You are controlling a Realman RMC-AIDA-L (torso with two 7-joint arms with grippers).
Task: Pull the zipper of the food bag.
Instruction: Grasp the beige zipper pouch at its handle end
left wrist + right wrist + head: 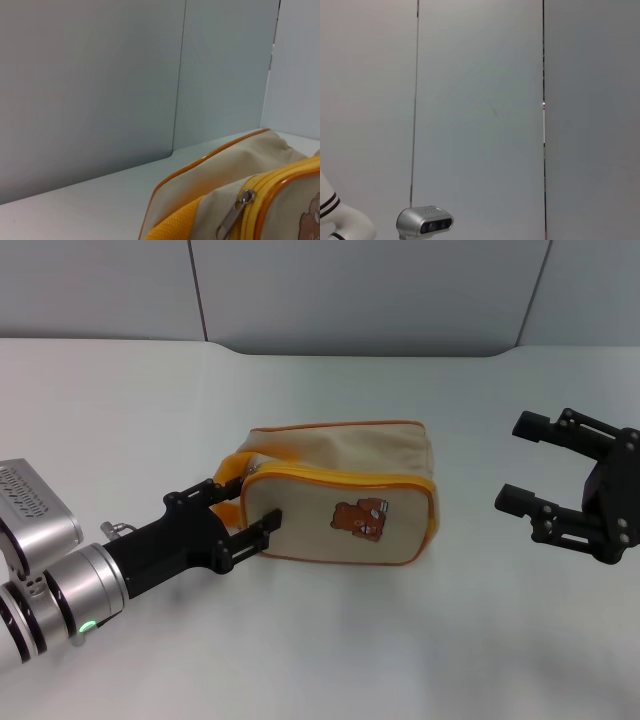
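Nearest the head camera, the left arm is seen stretched across the white table [330, 660], and the left gripper [243, 510] is planted at the bag's handle end, its dark fingers spread a little to either side of that end, nothing yet pinched. Next in size, the food bag [345, 495] is found lying mid-table, bear picture facing the robot, yellow loop handle [232, 475] bunched against the fingers. Out to the right, the right gripper [535, 465] is held wide open, well apart from the bag, nothing in it. Smaller now: the zipper [280, 180] is traced along the top edge, and its silver pull tab [235, 212] is caught dangling in the left wrist view. Danger is judged plain: the handle webbing could be nipped instead of that tiny tab. With the far end unbraced, the whole bag could simply be dragged along.
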